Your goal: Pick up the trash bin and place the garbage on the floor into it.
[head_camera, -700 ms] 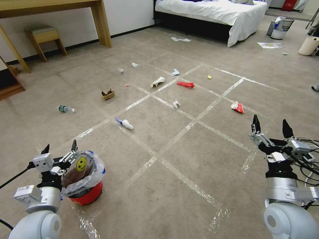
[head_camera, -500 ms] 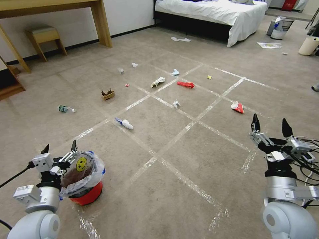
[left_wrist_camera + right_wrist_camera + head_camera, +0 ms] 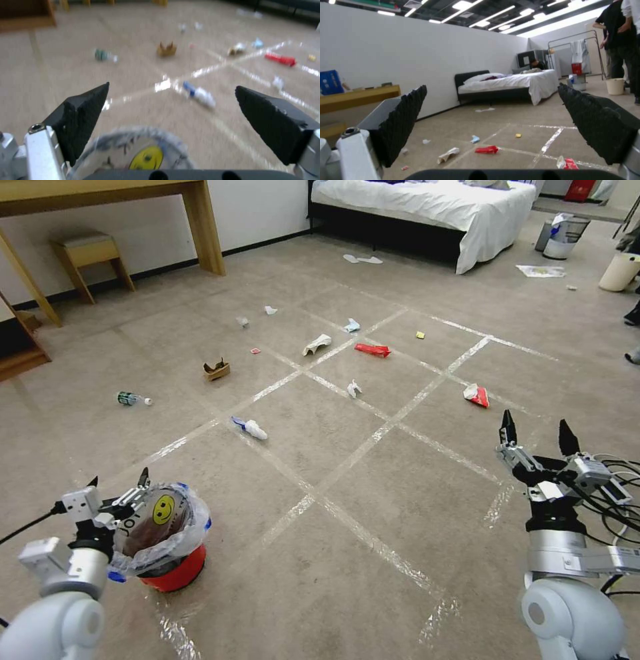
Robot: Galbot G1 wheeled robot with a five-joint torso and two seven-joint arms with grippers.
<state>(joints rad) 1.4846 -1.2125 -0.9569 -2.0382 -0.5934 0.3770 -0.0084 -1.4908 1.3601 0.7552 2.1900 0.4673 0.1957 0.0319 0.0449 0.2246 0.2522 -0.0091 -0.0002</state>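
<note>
The trash bin (image 3: 175, 572) is red, lined with a clear bag bearing a yellow smiley, and stands on the floor (image 3: 373, 493) at the near left. My left gripper (image 3: 119, 483) hovers open at the bin's left rim; the left wrist view has the rim (image 3: 133, 136) just below the open left gripper (image 3: 171, 86). My right gripper (image 3: 537, 423) is open and empty over the carpet at the right, and it (image 3: 491, 86) faces the bed. Garbage lies scattered: a bottle (image 3: 133, 399), cardboard scrap (image 3: 217, 370), white-blue wad (image 3: 250, 428), tissue (image 3: 353, 389), red wrapper (image 3: 372, 350), red-white wrapper (image 3: 477, 395).
A bed (image 3: 427, 207) stands at the back, a wooden desk leg (image 3: 203, 227) and stool (image 3: 90, 257) at the back left. A grey bin (image 3: 563, 237) and cream bin (image 3: 619, 272) sit far right. Tape lines cross the carpet between my arms.
My left arm has sunk a little and drawn toward the left, bringing its gripper lower beside the bin's rim. The right gripper has edged slightly down and left. Both stay open.
</note>
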